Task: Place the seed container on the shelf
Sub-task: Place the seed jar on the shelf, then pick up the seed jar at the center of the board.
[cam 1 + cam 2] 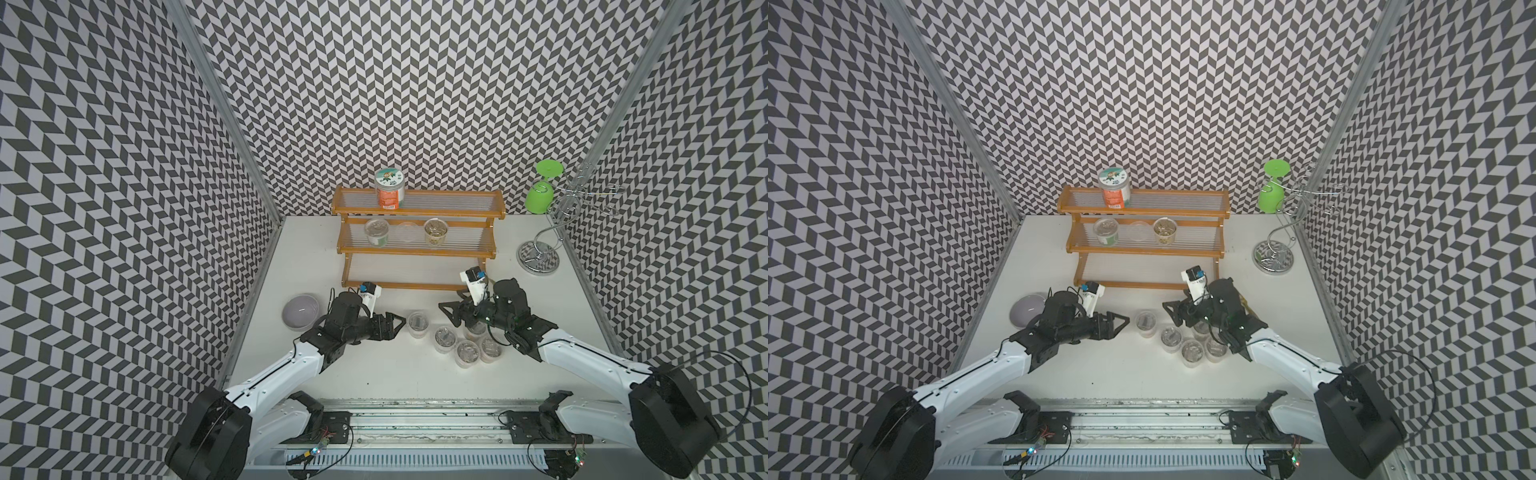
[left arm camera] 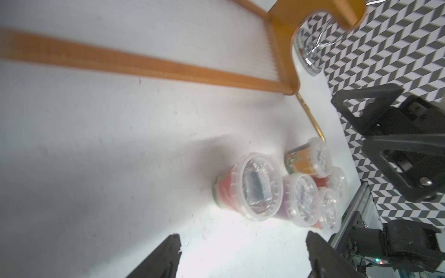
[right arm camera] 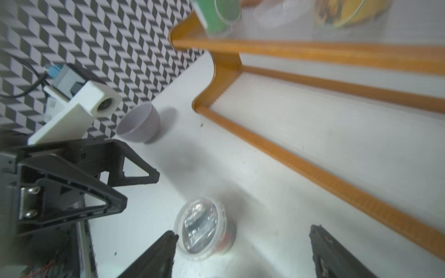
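Observation:
Several clear lidded seed containers stand clustered on the white table; the nearest to both grippers, a seed container (image 1: 417, 323) (image 1: 1145, 322) (image 2: 250, 185) (image 3: 202, 227) with a red label, stands at the cluster's left end. My left gripper (image 1: 395, 326) (image 2: 243, 237) hovers just left of it, open and holding nothing. My right gripper (image 1: 446, 316) (image 3: 243, 232) hangs just right of it, open, and one finger (image 3: 166, 245) shows close beside the lid. The shelf (image 1: 417, 215) (image 1: 1142, 212) (image 2: 168, 69) (image 3: 313, 173) stands behind; its lowest tier holds nothing.
A tall orange-labelled jar (image 1: 390, 187) stands on the top tier, and two small tubs (image 1: 377, 231) and a clear flat lid sit on the middle one. A grey bowl (image 1: 300, 311) (image 3: 139, 125) sits at the left. A chrome wire stand (image 1: 540, 253) with a green cup (image 1: 540, 199) stands at the back right.

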Tool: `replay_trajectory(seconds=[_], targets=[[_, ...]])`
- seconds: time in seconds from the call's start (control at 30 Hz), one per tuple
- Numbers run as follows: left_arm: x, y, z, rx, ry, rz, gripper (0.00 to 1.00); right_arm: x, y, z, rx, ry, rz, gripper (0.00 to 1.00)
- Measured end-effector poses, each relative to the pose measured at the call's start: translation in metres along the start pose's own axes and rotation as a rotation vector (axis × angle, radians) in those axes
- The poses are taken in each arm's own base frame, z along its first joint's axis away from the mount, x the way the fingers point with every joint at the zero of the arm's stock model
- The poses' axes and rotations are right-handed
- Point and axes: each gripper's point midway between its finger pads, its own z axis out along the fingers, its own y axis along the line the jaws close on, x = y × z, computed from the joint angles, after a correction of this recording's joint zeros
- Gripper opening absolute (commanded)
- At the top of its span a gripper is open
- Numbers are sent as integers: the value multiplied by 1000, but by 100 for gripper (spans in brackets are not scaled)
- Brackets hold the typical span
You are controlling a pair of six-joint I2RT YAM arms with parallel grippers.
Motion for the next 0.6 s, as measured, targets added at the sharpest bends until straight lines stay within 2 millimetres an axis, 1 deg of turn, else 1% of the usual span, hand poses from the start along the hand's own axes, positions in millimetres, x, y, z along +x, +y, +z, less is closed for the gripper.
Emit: replay_trajectory(seconds=[0.03, 0.1, 0.13, 0.23, 0.37, 0.43, 0.53, 0.6], targets=[[5, 5, 1, -14, 5, -12, 85, 7, 6, 3, -8, 32, -14, 89], [7, 12, 1, -40, -7, -29, 86, 18, 20, 11, -23, 91, -51, 92], [6, 15, 0, -56, -21, -34, 86, 23, 28, 16, -29, 119, -73, 93], [-1, 22, -7, -102, -84, -35, 88, 34, 43, 27, -23, 170, -131, 95], [-11, 25, -17, -128, -161, -38, 89, 50, 46, 35, 23, 215, -200, 97], [-13, 27, -20, -135, -189, -39, 89, 54, 47, 37, 43, 213, -231, 97], [-13, 30, -23, -139, -212, -45, 90, 58, 48, 39, 57, 185, -274, 97], [-11, 32, -24, -141, -218, -50, 90, 60, 46, 39, 67, 175, -290, 95]])
